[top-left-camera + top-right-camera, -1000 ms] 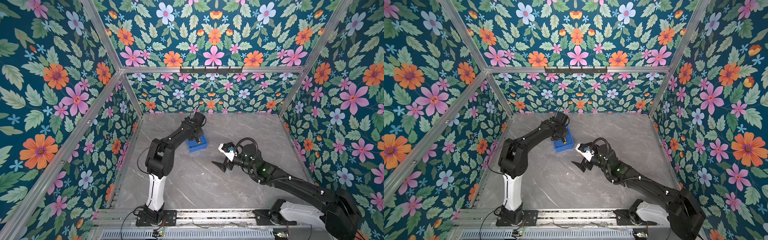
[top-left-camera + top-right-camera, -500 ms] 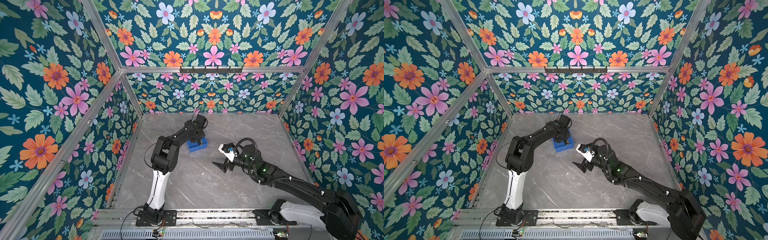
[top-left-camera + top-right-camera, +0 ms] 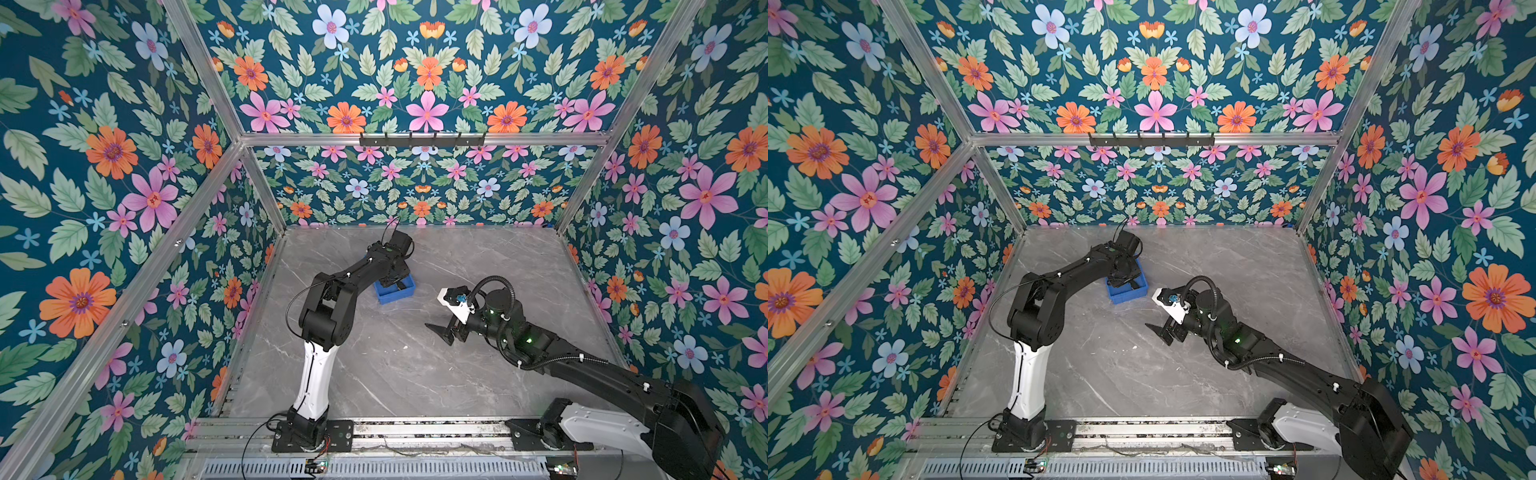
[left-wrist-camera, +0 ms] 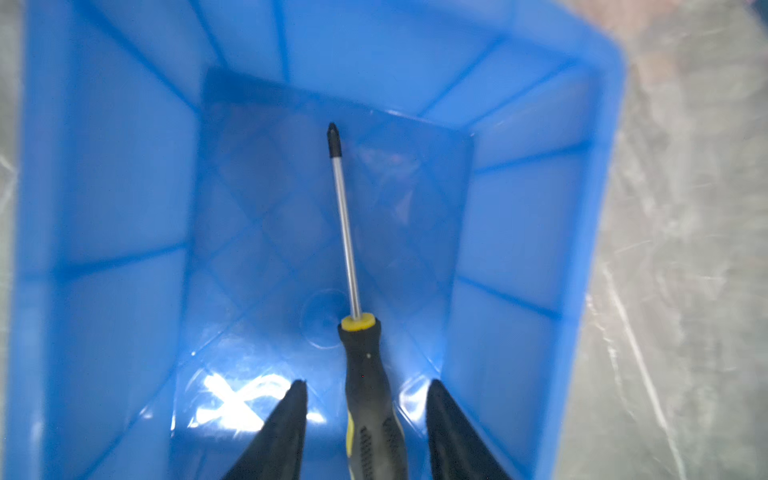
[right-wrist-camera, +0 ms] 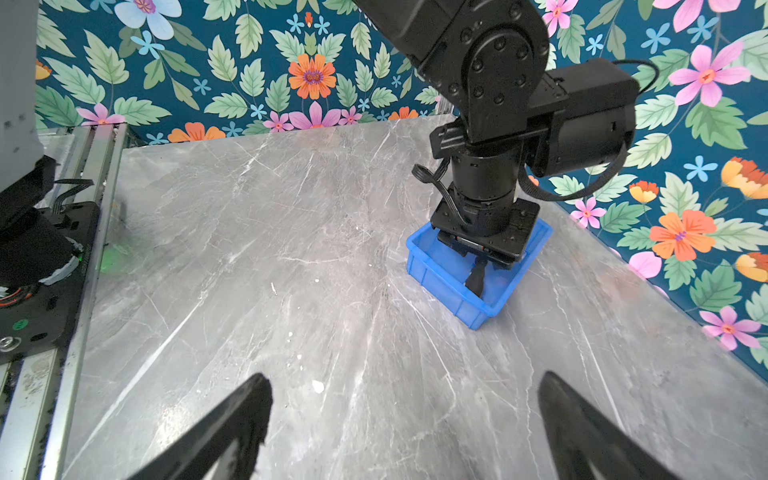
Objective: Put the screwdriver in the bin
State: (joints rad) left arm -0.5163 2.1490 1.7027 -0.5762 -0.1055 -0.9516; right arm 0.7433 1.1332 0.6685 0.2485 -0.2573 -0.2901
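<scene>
Fingers of your left gripper [image 4: 365, 384] stood apart, with a clear gap on either side of the small screwdriver with the black-and-yellow handle and thin silver shaft [image 4: 351, 270]. Neither finger touched it, so you gripped nothing on that side. The screwdriver was inside the shallow rectangular bright blue plastic bin [image 4: 108, 174], its handle between the two black fingertips and its dark tip pointing toward the far end wall, stopping short of it. I could not tell whether it lay fully flat on the bin floor.

In both top views the bin [image 3: 395, 296] [image 3: 1128, 296] sat on the grey marble-patterned tabletop [image 3: 374, 374], toward the back and left of the middle. Your left arm's wrist bent down over it and hid most of its inside.

Your right gripper [image 5: 404, 377] hung over bare tabletop with its black fingers spread wide and empty. In a top view the right gripper [image 3: 440, 332] was apart from the bin, to its right and nearer the front rail [image 3: 415, 430].
</scene>
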